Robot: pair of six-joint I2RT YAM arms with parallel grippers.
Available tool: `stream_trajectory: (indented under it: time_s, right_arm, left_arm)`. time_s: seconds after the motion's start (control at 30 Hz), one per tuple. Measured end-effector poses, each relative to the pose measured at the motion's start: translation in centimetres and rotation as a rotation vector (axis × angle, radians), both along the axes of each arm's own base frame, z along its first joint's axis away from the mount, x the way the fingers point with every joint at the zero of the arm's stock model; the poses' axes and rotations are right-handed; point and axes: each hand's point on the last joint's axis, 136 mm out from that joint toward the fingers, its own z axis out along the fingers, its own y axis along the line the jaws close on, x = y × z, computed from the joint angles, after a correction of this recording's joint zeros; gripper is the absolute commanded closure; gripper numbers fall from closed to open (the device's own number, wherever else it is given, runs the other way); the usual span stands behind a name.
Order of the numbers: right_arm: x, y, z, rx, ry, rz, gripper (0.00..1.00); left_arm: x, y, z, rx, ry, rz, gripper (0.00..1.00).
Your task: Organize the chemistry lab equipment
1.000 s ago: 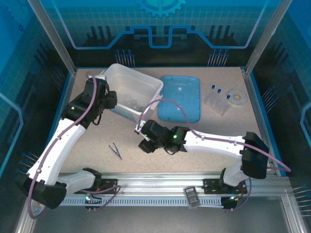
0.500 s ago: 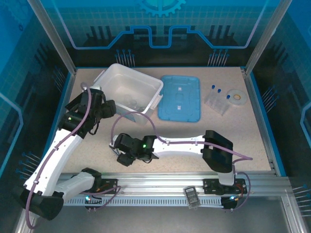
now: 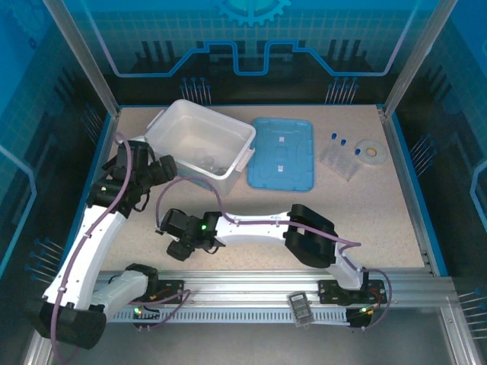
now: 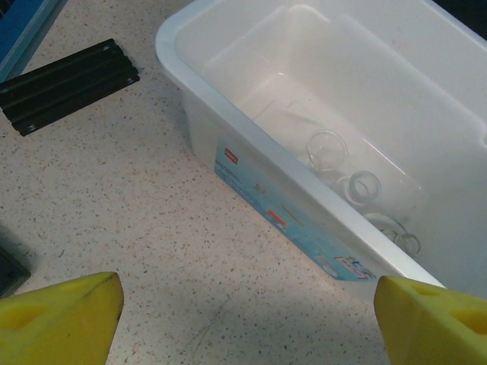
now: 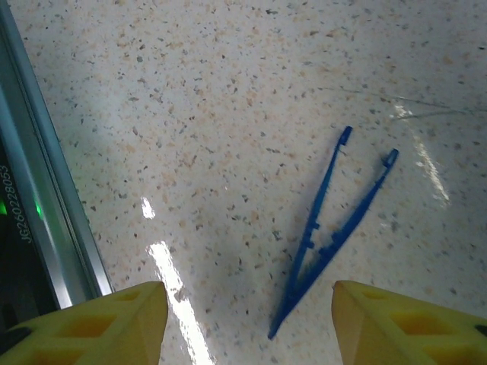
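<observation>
Swinging to the near-left of the speckled tabletop (image 5: 190, 114), hovering with right end effector (image 5: 247, 315) parted, empty, over thin blue plastic tweezers (image 5: 327, 228). Backing off white plastic bin (image 4: 266, 205) holding small clear glass beakers (image 4: 358, 186), left end effector (image 4: 243, 312) spread wide, empty; tweezers likely next.

The characters "JG260228053", as far as they can be made out, are printed on the dark strip (image 5: 15, 220) beside the near metal rail (image 5: 53, 213). A blue-and-red label (image 4: 285, 220) is stuck on the white bin (image 4: 171, 53); its print cannot be read.
</observation>
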Motion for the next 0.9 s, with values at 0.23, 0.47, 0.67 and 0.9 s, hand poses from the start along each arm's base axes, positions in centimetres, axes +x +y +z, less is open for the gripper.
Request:
stream_trajectory:
  time_s: [0.23, 0.47, 0.67, 0.9]
  right_arm:
    - [1.5, 0.5, -2.0, -0.031, 0.045, -0.037, 0.41]
    - [2.4, 0.9, -2.8, -0.047, 0.059, -0.059, 0.42]
    - [3.0, 1.1, -3.6, -0.056, 0.073, -0.077, 0.44]
    - [3.5, 1.4, -3.6, -0.047, 0.078, -0.085, 0.46]
  left_arm:
    - [0.2, 0.8, -0.3, -0.052, -0.003, 0.012, 0.11]
    - [0.3, 0.6, -1.4, -0.111, 0.013, -0.008, 0.11]
    - [0.5, 0.1, -1.3, -0.135, 0.007, -0.032, 0.11]
    - [0.5, 0.0, -1.3, -0.142, 0.007, -0.038, 0.11]
